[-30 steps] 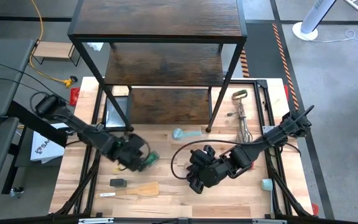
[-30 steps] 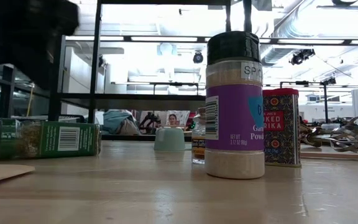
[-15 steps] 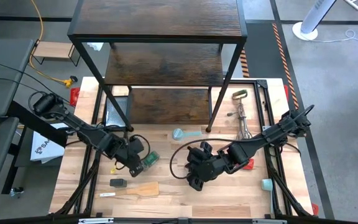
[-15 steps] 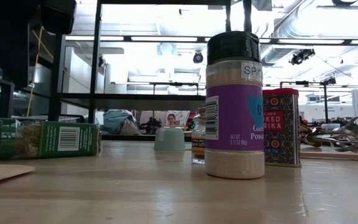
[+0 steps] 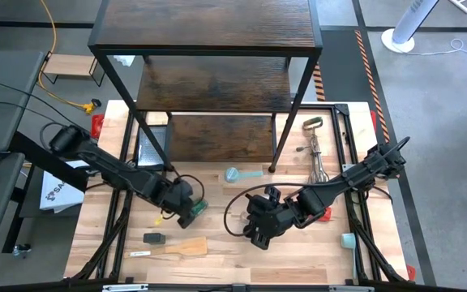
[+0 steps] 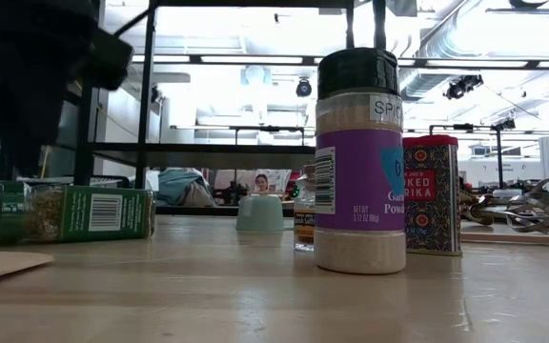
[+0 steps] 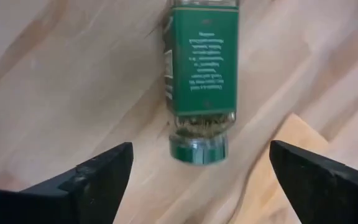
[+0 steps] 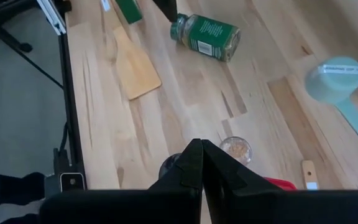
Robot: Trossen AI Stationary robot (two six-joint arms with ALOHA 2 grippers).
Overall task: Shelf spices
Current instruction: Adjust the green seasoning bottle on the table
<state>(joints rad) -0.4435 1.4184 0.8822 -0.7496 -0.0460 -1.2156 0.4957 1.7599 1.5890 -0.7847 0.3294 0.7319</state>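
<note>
Your left gripper [image 7: 194, 165] is opening over the lying green-lidded jar [image 7: 202, 81], jaws apart; right gripper [image 8: 201, 163] is waiting, jaws together.

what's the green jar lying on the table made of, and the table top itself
The green jar looks like clear glass or plastic: dried herbs show through above its green paper-like label, with a green lid. The table top looks like pale wood planks, matte, with visible grain.

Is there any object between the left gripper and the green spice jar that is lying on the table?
No. The left gripper is open directly above the green jar, which lies on its side on bare wood; nothing visible stands between them.
</note>
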